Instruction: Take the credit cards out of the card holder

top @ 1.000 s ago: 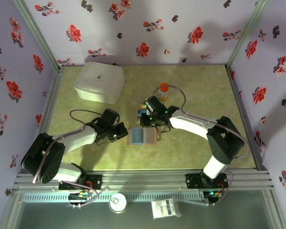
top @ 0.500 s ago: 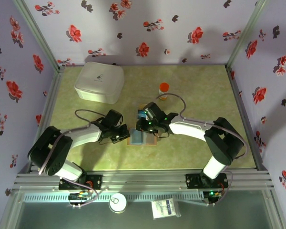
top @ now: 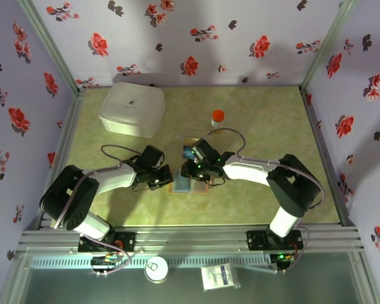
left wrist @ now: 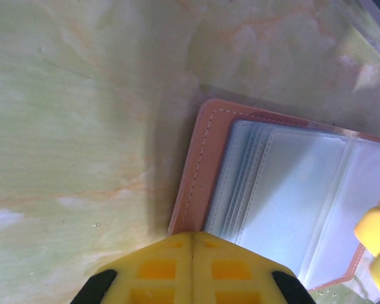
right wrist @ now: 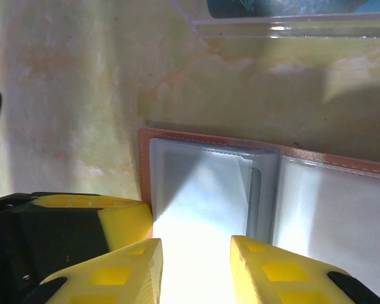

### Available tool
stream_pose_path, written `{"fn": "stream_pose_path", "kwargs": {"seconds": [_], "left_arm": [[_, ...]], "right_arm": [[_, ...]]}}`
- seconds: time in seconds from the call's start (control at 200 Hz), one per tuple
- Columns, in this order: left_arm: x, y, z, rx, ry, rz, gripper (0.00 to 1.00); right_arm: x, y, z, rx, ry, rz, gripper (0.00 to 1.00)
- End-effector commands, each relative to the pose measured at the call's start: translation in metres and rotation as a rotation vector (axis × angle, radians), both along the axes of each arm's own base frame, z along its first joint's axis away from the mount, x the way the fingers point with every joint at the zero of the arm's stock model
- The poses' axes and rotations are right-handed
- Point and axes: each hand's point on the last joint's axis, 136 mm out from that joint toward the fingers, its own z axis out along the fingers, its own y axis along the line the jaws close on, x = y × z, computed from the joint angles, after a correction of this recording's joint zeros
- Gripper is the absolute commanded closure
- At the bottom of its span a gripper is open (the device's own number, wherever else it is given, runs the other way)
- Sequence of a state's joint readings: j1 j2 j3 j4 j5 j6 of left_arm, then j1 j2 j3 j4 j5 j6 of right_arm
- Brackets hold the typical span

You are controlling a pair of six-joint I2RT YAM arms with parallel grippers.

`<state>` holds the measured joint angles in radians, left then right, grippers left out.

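Midway along the green marbled tabletop [top: 272,126] the card holder [top: 185,185] lies open and flat, with the left gripper [left wrist: 191,253] clenched at its left edge, the right gripper [right wrist: 193,250] parted empty above its sleeves, and lilac floral walls [top: 177,38] around.

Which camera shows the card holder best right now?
The left wrist view: the card holder lies open, its stitched brown edge and stacked clear sleeves sharp. The right wrist view shows its far edge and fold, but glare washes out the near part. The top view shows it small, partly covered.
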<state>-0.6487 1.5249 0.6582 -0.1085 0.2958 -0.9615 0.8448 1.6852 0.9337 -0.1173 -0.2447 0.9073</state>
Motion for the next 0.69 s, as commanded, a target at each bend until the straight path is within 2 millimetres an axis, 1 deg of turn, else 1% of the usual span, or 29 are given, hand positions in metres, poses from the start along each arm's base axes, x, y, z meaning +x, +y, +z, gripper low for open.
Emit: {"fn": "stream_pose_path", "kwargs": {"seconds": [0.0,0.1,0.15,0.28,0.4,0.545,0.69], "left_arm": [[-0.010,0.007,-0.005,0.031,0.013,-0.006,1.00],[-0.011,0.009,-0.007,0.040,0.015,-0.002,1.00],[-0.012,0.010,-0.007,0.042,0.016,0.001,1.00],[-0.012,0.011,-0.008,0.050,0.015,0.003,1.00],[-0.012,0.015,-0.011,0.069,0.017,0.010,1.00],[-0.010,0.014,-0.012,0.077,0.020,0.008,1.00],[-0.008,0.016,-0.012,0.095,0.017,0.011,1.00]], "right_arm": [[-0.007,0.003,-0.007,0.004,0.036,0.001,0.70],[-0.008,0.006,-0.010,0.014,0.045,0.008,0.77],[-0.008,0.008,-0.012,0.026,0.052,0.011,0.78],[-0.008,0.014,-0.014,0.045,0.066,0.014,0.75],[-0.009,0.012,-0.017,0.029,0.071,0.018,0.71],[-0.011,0.011,-0.023,0.002,0.086,0.032,0.71],[-0.010,0.002,-0.027,-0.060,0.079,0.029,0.72]]}}
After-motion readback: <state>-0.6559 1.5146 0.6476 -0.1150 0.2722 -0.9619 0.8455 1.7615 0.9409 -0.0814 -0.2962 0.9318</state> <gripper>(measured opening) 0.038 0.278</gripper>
